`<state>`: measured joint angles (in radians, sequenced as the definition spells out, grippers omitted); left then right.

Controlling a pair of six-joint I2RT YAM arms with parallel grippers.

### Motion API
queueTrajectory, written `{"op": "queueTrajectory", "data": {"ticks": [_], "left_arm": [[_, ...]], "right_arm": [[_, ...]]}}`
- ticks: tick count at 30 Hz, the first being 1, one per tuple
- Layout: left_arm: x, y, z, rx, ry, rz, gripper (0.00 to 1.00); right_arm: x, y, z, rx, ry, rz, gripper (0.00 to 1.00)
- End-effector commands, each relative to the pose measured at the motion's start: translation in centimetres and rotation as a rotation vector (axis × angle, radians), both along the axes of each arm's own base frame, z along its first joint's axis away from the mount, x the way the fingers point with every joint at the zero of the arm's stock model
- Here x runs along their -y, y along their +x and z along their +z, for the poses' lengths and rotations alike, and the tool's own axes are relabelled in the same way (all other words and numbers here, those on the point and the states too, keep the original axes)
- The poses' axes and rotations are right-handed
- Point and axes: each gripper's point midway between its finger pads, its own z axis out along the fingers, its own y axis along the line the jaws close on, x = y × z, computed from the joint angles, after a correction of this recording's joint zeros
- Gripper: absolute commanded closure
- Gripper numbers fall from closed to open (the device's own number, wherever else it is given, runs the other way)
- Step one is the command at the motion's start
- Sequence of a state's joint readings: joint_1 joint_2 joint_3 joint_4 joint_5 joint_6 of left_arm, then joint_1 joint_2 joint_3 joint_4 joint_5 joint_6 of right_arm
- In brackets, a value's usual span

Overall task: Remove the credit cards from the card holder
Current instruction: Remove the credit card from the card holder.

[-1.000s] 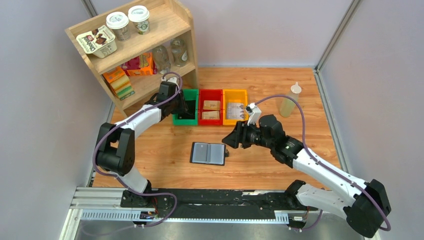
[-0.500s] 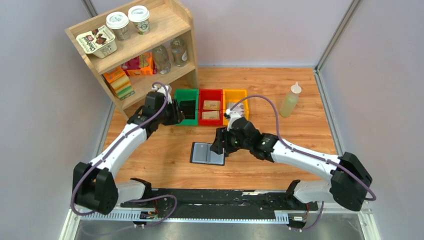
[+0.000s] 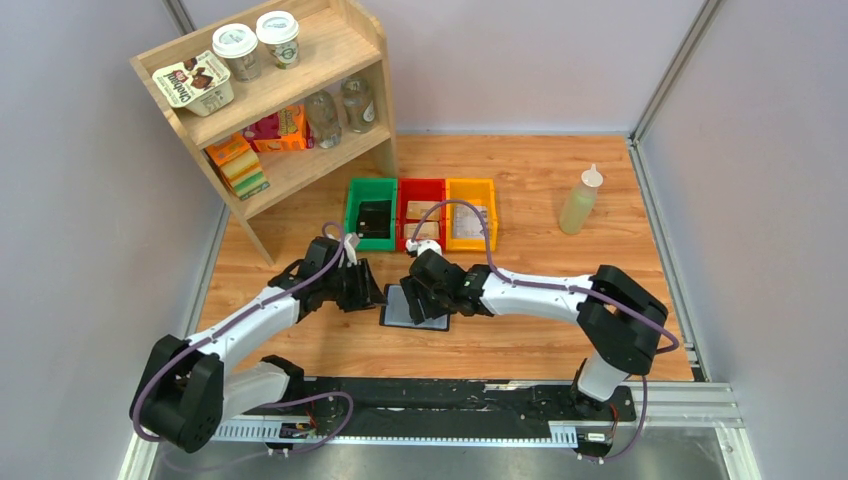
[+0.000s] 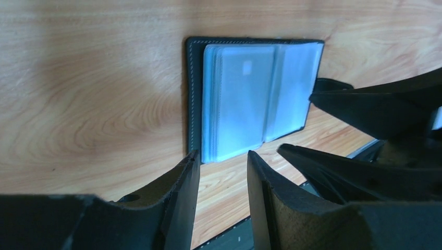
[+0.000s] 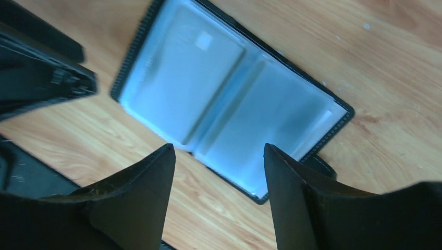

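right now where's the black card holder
Top view: black leather-like card holder lies open on the wooden table, centre, just nearer than the green plastic bin.

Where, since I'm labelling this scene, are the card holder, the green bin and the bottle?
Card holder (image 3: 400,306): top view, left half of its grey-blue inner face.
Green bin (image 3: 372,184): top view, its far rim.
Bottle (image 3: 577,211): top view, middle of its body.

L gripper (image 4: 223,154) & R gripper (image 5: 219,147) open, tips close.
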<state>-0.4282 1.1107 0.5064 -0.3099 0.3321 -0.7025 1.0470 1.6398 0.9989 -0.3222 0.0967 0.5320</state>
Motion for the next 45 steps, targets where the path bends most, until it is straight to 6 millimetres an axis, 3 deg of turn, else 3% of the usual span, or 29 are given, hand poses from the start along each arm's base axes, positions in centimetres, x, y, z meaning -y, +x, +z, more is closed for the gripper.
{"op": "queueTrajectory", "data": {"ticks": [1,9,13,16,23,31,39,45], "left_arm": [[1.7,1.6,1.9,0.052,-0.098,0.005,0.54],[2.2,1.6,1.8,0.037,-0.117,-0.007,0.54],[2.2,1.6,1.9,0.042,-0.120,-0.008,0.54],[2.2,1.6,1.9,0.045,-0.116,-0.004,0.54],[2.8,1.7,1.1,0.014,-0.136,-0.003,0.57],[4.2,2.1,0.5,0.017,-0.087,-0.048,0.55],[4.0,2.4,0.1,0.017,-0.027,-0.051,0.54],[4.2,2.2,-0.3,0.008,-0.004,-0.068,0.54]], "right_arm": [[2.3,0.4,-1.6,0.038,-0.126,0.005,0.34],[8.0,1.3,-3.1,0.072,-0.344,-0.011,0.34],[9.6,2.1,-2.3,0.073,-0.354,-0.048,0.34],[9.9,2.8,-0.5,0.105,-0.354,-0.063,0.34],[5.9,2.8,3.6,0.123,-0.148,-0.005,0.32],[3.2,2.2,4.5,0.105,0.036,0.003,0.30],[1.8,1.9,1.2,0.007,0.112,-0.003,0.41],[2.5,1.8,-1.4,-0.046,0.106,-0.039,0.47]]}}
